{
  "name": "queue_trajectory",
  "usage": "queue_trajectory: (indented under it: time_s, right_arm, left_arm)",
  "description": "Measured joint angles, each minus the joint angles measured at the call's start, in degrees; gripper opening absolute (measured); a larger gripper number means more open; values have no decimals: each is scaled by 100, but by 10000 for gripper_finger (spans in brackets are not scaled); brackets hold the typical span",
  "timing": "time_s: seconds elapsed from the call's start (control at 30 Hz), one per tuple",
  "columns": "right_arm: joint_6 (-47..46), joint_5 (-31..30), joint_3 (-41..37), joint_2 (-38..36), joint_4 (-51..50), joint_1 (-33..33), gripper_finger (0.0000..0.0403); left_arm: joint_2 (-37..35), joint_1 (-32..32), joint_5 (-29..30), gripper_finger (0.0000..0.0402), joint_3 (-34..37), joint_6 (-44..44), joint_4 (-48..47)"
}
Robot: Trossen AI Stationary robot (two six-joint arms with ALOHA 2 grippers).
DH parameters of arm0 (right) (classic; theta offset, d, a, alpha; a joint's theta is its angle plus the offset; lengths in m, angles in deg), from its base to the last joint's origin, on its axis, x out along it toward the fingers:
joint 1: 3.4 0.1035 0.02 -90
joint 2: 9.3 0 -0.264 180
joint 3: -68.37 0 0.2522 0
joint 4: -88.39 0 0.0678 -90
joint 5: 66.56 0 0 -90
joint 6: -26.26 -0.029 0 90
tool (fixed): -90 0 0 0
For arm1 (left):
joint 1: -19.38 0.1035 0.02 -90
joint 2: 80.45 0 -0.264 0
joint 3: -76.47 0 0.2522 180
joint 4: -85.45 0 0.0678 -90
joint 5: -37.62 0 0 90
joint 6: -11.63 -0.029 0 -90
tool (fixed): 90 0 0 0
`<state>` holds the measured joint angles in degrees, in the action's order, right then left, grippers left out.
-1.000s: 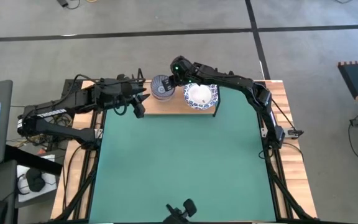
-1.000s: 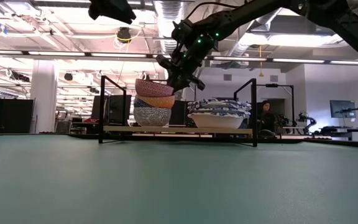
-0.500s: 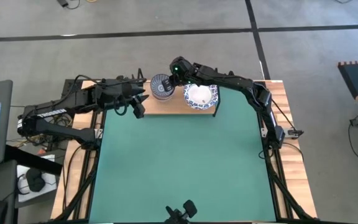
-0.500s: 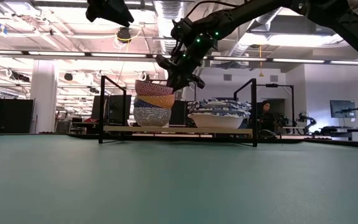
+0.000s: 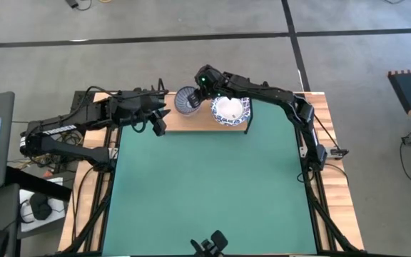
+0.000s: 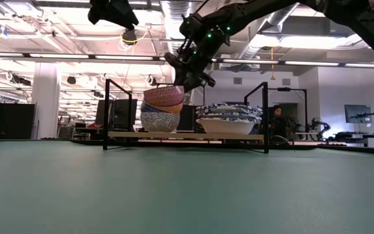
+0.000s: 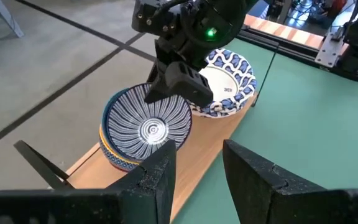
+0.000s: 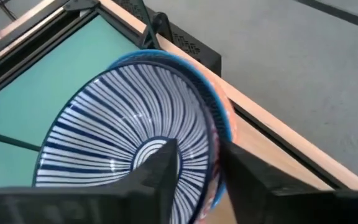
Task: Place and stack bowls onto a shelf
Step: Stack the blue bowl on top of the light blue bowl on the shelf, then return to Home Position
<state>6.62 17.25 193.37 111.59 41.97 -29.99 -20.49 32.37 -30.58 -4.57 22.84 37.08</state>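
Observation:
On the wooden shelf (image 5: 200,123) at the table's far edge stands a stack of small bowls (image 6: 162,110). Its top bowl (image 8: 123,149) is blue-and-white striped inside and reddish outside, and it nests in the bowls below. To the right of it on the shelf rests a stack of wide white bowls with blue rims (image 5: 230,109). My right gripper (image 6: 192,77) hangs open over the top bowl's right rim, one finger on each side of it. My left gripper (image 7: 197,171) is open and hovers off the shelf's left end, holding nothing. My right gripper comes slanting down from the right, with one finger (image 8: 160,168) inside the top bowl and the other (image 8: 247,177) outside, the rim (image 8: 215,134) between them. Whether either finger touches the bowl I cannot tell. The bowl sits in the stack.
Thin black wire uprights (image 6: 106,110) (image 6: 265,114) rise at both ends of the shelf. The green mat (image 5: 205,185) covers the table in front of it. A black mount (image 5: 209,244) sits at the near edge. A person (image 6: 278,120) is in the room behind.
The top bowl, earlier held higher and perched over the orange bowl, has sunk down and now nests lower in the stack. My right gripper stays above its right rim.

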Motion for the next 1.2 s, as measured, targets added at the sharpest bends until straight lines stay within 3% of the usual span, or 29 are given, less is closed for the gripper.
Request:
queue_trajectory:
  time_s: [0.17,0.27,0.7,1.2]
  right_arm:
    - [-21,-34,0,-1,26,2,222]
    - [-21,-106,0,-1,23,-1,235]
    - [298,9,4,-167,614,47,234]
    - [738,349,2,-170,652,48,234]
  left_arm:
    - [-110,-28,-1,121,0,60,29]
    - [-215,-28,3,121,0,153,1]
    - [-777,-219,301,121,-2,472,-265]
    - [-763,-752,662,121,-2,789,-545]
